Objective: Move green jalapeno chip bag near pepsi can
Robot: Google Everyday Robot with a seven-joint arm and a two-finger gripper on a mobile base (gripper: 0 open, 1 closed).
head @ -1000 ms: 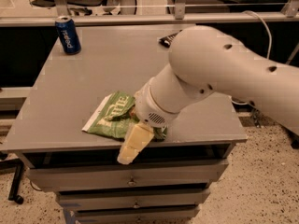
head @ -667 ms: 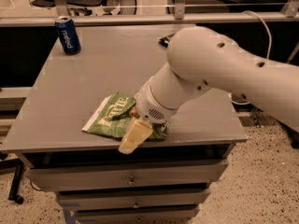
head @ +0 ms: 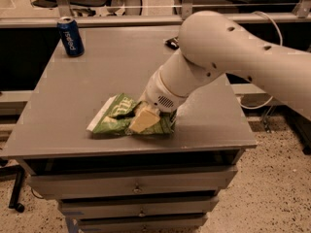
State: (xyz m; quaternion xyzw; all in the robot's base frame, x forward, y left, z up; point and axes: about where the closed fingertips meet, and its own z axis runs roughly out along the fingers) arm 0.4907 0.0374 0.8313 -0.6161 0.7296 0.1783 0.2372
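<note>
The green jalapeno chip bag (head: pixel 114 118) lies crumpled near the front edge of the grey table (head: pixel 97 72), left of centre. My gripper (head: pixel 144 120) is down on the right part of the bag, touching it, with the big white arm reaching in from the right. The pepsi can (head: pixel 70 36) stands upright at the far left corner of the table, well away from the bag and the gripper.
A small black wrapper (head: pixel 171 43) lies at the back of the table, partly behind my arm. Drawers (head: pixel 136 186) run below the table's front edge. Railings and chairs stand behind the table.
My gripper has moved a little way across the right part of the chip bag. The bag has bunched up and shifted slightly back, and the can has stayed put.
</note>
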